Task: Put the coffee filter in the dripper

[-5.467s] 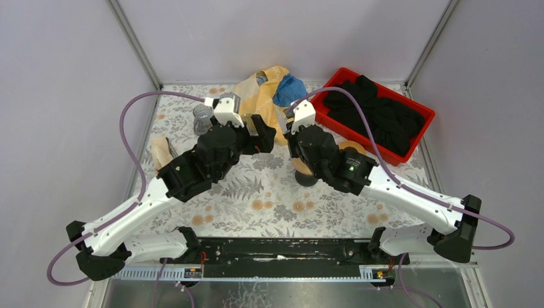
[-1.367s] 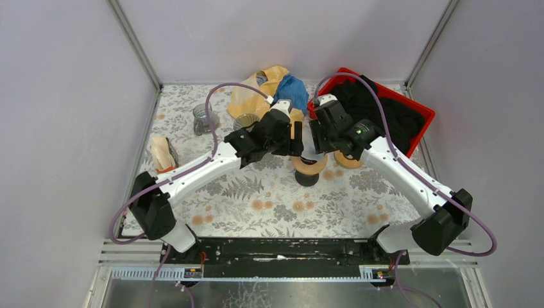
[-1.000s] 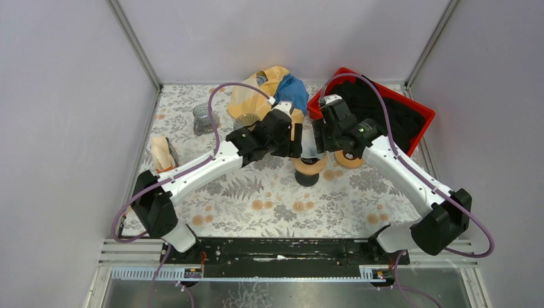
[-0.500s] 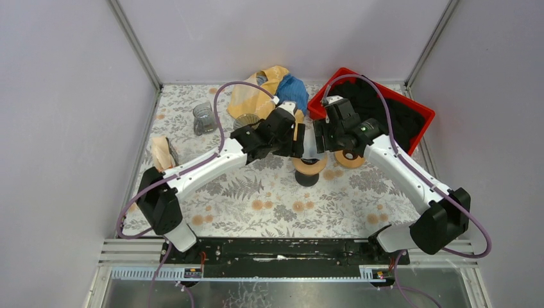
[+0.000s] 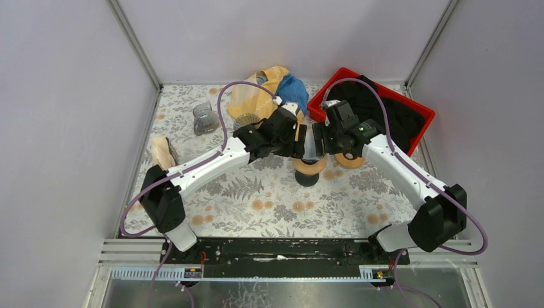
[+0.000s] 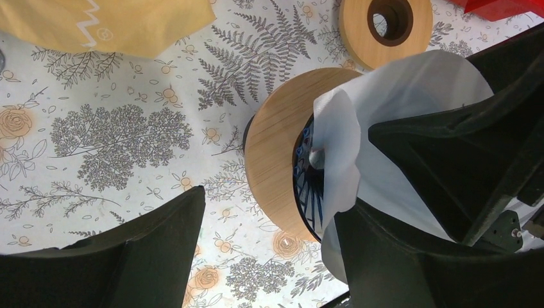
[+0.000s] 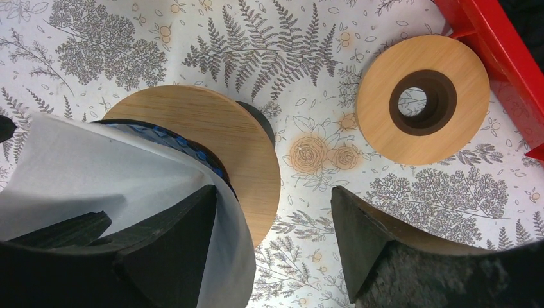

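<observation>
The dripper [image 5: 310,168] is a blue wire cone in a round wooden collar [image 6: 282,135] on a black base, mid-table. The white paper coffee filter [image 5: 312,147] stands partly opened over its cone, above the collar [image 7: 212,135]. My left gripper [image 5: 298,140] and right gripper [image 5: 321,142] meet over it, both open. In the left wrist view the filter [image 6: 385,115] lies against the inner finger of my left gripper [image 6: 269,205]. In the right wrist view the filter [image 7: 96,167] wraps the left finger of my right gripper [image 7: 272,205]. Neither pair of jaws pinches it.
A second wooden ring [image 5: 349,160] lies right of the dripper. The red bin [image 5: 423,114] with black cloth [image 5: 378,112] stands at back right. A yellow bag [image 5: 256,93], blue cloth [image 5: 292,90], two glass cups [image 5: 203,119] and a tan packet [image 5: 161,153] occupy the back left.
Both grippers have come from higher up to over the dripper, with the filter between them. Over the last second the right jaws have spread a little wider.
</observation>
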Controlling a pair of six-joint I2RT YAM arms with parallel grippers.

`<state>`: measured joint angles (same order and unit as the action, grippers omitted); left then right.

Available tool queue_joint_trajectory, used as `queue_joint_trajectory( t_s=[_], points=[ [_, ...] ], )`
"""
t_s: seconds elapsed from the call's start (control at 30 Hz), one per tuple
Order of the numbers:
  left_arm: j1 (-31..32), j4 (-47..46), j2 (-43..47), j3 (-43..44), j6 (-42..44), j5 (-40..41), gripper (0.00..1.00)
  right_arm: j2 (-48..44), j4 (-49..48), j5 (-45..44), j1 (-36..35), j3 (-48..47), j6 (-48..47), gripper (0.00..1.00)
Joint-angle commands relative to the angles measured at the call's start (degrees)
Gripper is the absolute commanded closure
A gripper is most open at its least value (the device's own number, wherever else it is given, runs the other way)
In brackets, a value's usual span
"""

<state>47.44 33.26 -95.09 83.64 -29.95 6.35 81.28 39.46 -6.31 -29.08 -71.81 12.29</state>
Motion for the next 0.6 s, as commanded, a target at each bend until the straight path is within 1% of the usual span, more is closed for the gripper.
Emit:
queue_joint_trajectory(
  t_s=[0.0,0.17,0.43,0.57],
  points=[
    [-0.42,0.57,-0.55,1.44,1.12,-0.58,0.21,0.5,-1.47,1.86,0.41,0.07,-0.08,0.27],
    [-0.44,1.02,-0.42,1.28,1.3,-0.23,0.21,0.32,-1.48,2.42,0.39,-0.23,-0.09,0.26],
    [-0.42,1.02,-1.22,1.26,1.3,-0.59,0.23,-1.27,-2.57,3.64,0.43,-0.95,0.1,0.21],
    [-0.42,1.02,-1.41,1.57,1.43,-0.52,0.24,-0.56,-2.74,2.99,0.42,-0.78,-0.03,0.2]
  ],
)
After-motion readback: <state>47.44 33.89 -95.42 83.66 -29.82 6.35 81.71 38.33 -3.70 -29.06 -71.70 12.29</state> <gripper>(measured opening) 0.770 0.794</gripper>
